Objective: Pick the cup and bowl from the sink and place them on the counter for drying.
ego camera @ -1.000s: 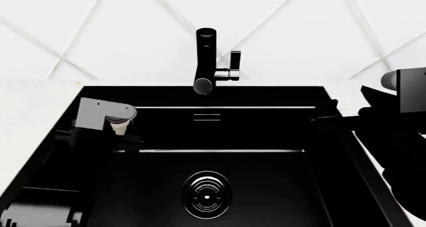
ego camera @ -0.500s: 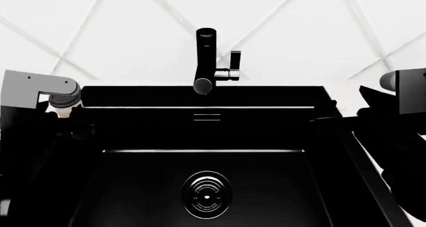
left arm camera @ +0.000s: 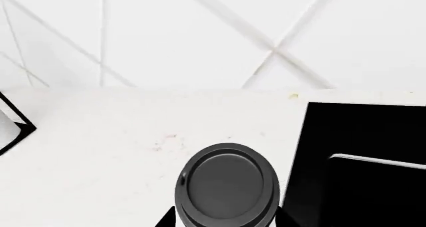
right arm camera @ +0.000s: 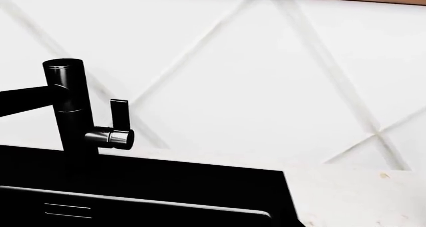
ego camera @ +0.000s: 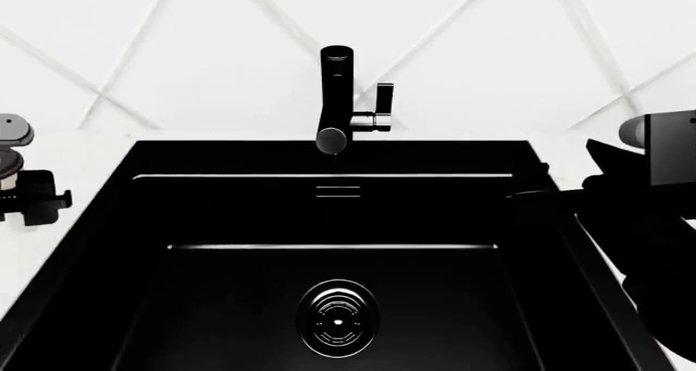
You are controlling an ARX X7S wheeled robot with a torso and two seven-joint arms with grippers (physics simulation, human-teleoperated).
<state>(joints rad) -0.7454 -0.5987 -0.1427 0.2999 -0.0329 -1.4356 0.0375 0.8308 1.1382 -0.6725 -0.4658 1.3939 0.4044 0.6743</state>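
Jaws of the left gripper (left arm camera: 226, 221) hold the cup (left arm camera: 228, 186) above the tabletop (left arm camera: 119, 152), just left of the sink (ego camera: 326, 216). Whether the right gripper's (ego camera: 636, 216) jaws, at the sink's right edge, are parted, I cannot tell.

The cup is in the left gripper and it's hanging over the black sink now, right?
Not quite. The left gripper does hold the cup, but it is over the white counter, beside the sink, not over it. The left wrist view shows white stone under the cup, and the head view shows it left of the basin's edge.
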